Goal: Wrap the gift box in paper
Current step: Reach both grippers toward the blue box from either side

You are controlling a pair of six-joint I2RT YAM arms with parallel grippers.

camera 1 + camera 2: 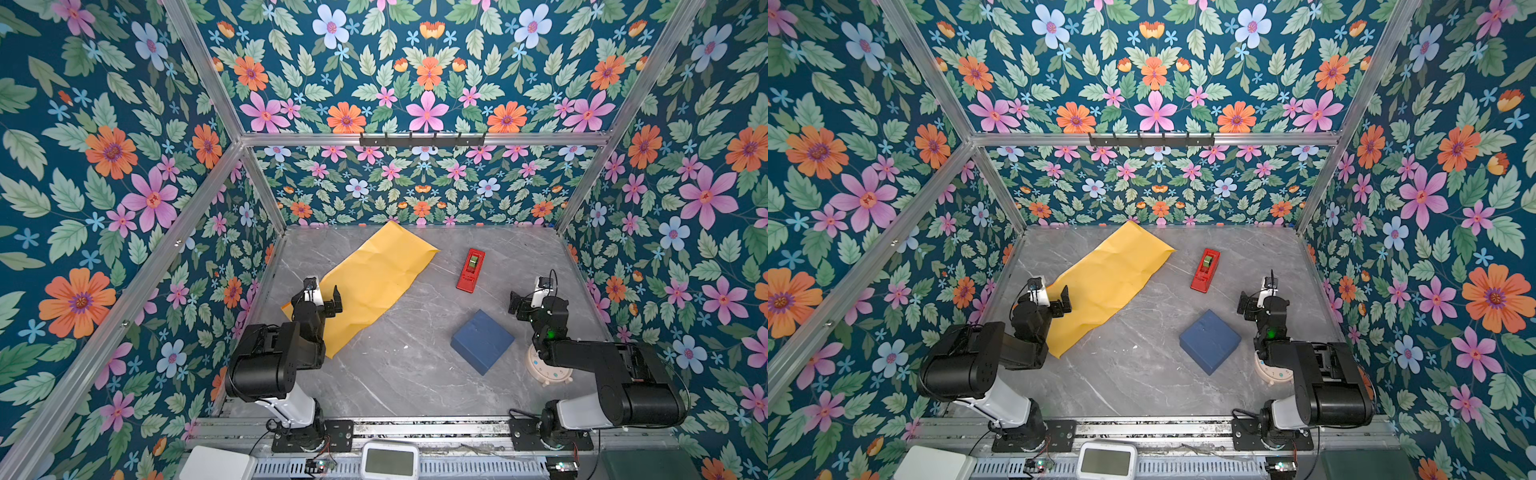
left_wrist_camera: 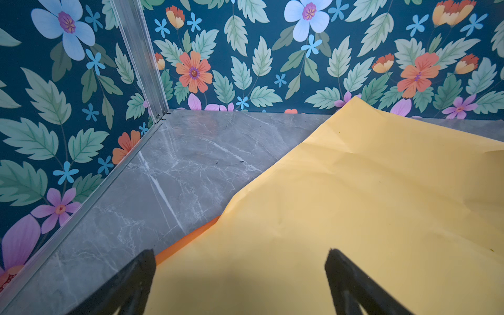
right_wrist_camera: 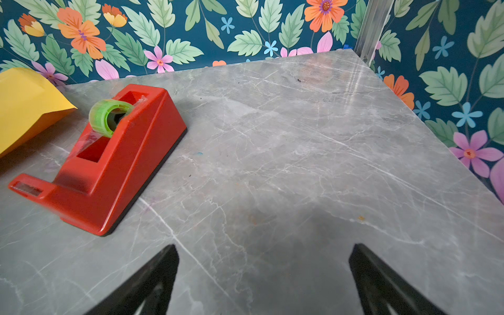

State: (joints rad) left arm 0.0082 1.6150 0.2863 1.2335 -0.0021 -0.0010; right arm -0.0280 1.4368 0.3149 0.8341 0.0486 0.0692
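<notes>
left gripper (image 2: 240, 253), jaws wide apart and empty, hovers over the near edge of the paper (image 1: 374, 282), lying yellow face up on the grey table (image 1: 395, 386). right gripper (image 3: 264, 248), likewise spread and empty, hangs over bare table near a red tape dispenser (image 3: 109, 169) holding a green roll (image 3: 111, 117). the gift box (image 1: 482, 347) sits shut, contents unseen, well apart from the sheet. pinched flat, the thin sheet could crumple or tear; nudged, the box could skid.
</notes>
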